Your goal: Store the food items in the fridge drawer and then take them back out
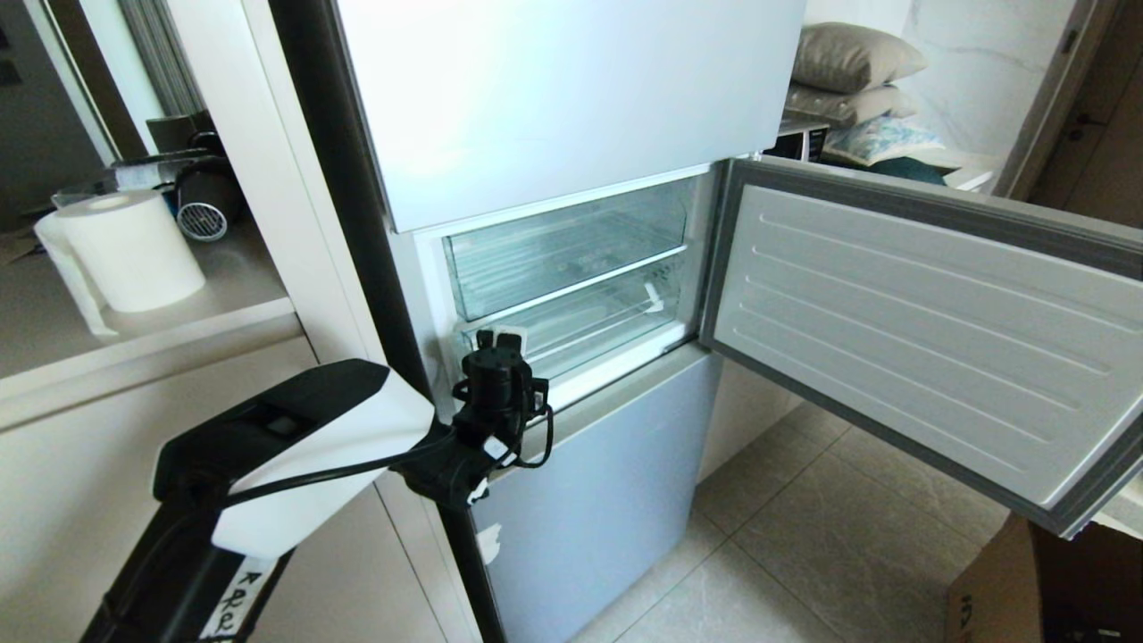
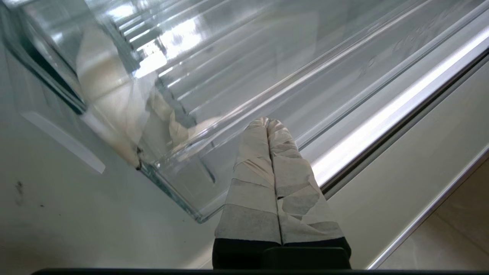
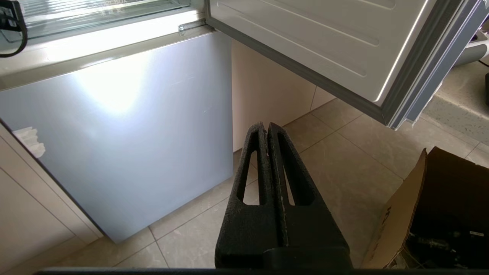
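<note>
Although no fruit is seen, the drawer (image 1: 571,317) is found at the centre of the head view, its long axis running nine to three under the upper bin (image 1: 563,241). At its nine o'clock corner the left gripper (image 2: 267,121) is held, jaws pressed together, tips at the rim. The right gripper (image 3: 263,126), also closed, is parked over the floor (image 3: 344,172), so the left arm is judged nearer.

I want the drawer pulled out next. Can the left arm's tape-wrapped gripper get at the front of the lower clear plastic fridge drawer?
Probably yes. The left gripper, fingers shut, is right at the lower clear plastic fridge drawer, the fridge door is swung wide, and nothing stands between them.
</note>
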